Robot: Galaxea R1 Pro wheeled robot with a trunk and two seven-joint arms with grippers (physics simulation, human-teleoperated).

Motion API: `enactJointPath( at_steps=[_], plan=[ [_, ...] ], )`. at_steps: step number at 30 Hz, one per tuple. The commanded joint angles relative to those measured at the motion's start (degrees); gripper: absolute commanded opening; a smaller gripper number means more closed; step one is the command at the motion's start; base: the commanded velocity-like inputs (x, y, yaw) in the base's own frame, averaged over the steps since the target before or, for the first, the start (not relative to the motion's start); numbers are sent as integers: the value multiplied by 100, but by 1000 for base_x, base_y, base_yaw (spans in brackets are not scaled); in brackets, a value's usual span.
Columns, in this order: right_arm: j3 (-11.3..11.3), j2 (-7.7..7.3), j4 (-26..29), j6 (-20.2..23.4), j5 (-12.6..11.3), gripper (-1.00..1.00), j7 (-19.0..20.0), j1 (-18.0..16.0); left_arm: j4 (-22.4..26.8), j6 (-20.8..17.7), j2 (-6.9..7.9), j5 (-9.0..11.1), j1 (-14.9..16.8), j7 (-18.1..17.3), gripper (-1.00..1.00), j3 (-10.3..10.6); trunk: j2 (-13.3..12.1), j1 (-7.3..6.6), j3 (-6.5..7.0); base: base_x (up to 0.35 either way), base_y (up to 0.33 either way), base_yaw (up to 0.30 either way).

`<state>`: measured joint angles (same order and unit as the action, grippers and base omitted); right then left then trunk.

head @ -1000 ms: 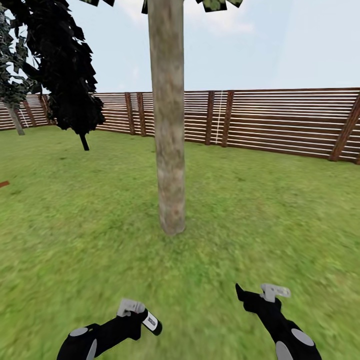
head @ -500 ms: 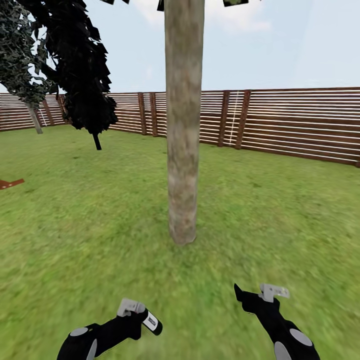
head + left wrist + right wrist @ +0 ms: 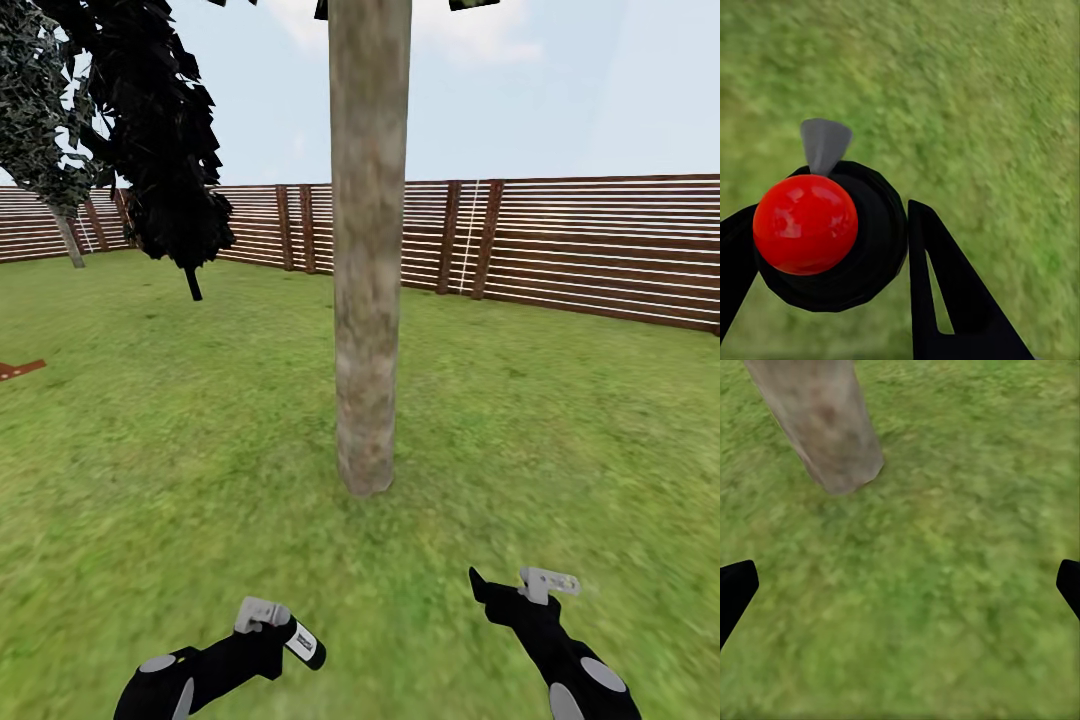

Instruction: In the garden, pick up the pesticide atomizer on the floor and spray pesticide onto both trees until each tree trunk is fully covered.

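Unmoved: left arm (image 3: 215, 665), atomizer (image 3: 303, 645) gripped.

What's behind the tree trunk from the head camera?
Behind the tree trunk lie grass and the slatted wooden fence. The fence section directly behind it is hidden.

We face the tree trunk (image 3: 366, 300), standing on the grass (image 3: 560, 420) ahead of both arms. The fence (image 3: 600, 245) runs behind it. A dark tree (image 3: 165, 150) stands to its left, further back. The bottle (image 3: 303, 644) sits in our left gripper (image 3: 272, 628), well apart from the right gripper (image 3: 520, 585).
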<state>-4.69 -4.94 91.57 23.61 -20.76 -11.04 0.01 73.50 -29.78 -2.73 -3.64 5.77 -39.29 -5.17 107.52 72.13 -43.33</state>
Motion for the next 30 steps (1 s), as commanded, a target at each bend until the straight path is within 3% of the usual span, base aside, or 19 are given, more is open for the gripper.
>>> enactJointPath(
  at_steps=[1, 19, 26, 30],
  plan=[
    [-11, -6, 10, 12, -60, 100, -57, -1, 7, -28, -8, -41, 3, -39, -100, -19, 2, 0, -4, 2, 0, 0],
    [-26, -15, 10, 39, -65, 100, -57, -1, 14, -28, -8, -40, 3, -32, -100, -19, 2, 0, -4, 0, 0, 0],
    [-7, -47, 10, 455, -60, 100, -55, -48, 9, -28, -8, -52, 3, -26, -100, -10, 2, 0, -4, 0, 0, 0],
    [1, -76, 10, 914, -60, 100, -33, -316, 21, -28, -8, -61, 5, -26, -100, -12, 2, 0, -4, 0, 0, 0]
  ],
)
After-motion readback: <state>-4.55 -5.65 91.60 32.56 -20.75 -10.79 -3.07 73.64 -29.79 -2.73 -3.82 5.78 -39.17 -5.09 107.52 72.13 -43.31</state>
